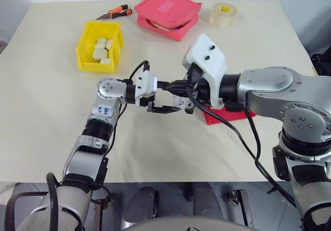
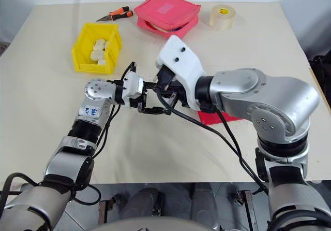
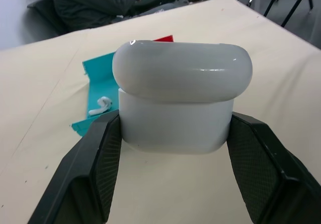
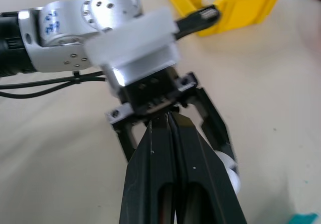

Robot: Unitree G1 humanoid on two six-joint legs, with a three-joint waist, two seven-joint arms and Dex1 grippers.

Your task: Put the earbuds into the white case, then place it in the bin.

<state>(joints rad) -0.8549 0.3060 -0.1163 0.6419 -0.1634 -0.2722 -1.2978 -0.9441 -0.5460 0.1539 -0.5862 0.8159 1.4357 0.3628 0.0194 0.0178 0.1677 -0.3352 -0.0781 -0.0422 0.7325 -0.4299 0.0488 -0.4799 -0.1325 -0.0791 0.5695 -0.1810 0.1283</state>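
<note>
A cream-coloured table (image 1: 46,122) is seen from above, with two silver robot arms reaching in over it and meeting near its middle.

The left gripper (image 3: 170,179) is clamped on the small glossy white rounded earbud case (image 3: 178,101): in the left wrist view its two black ribbed fingers (image 3: 98,169) are pressed against the case's two sides, and the lid is seen tipped open. The case is held above the table, not resting on it.

The right gripper (image 4: 168,126) is seen in the right wrist view with its two black fingers pressed together, nothing visible between them. Their tips are brought right up against the black frame of the left gripper, and a rounded white edge of the case is glimpsed just beside them.

A shallow teal plastic tray (image 3: 98,91) is seen on the table beyond the case, with one tiny white earbud (image 3: 102,105) lying in it. A flat red tray (image 1: 225,116) is partly covered by the right arm.

The bright yellow open-topped plastic bin (image 1: 101,45) is placed toward the far left of the table, well apart from the grippers, with several small pale items lying inside. Further back are orange-handled pliers (image 1: 115,12), a pink zipped fabric pouch (image 1: 168,13) and a roll of pale tape (image 1: 223,14).
</note>
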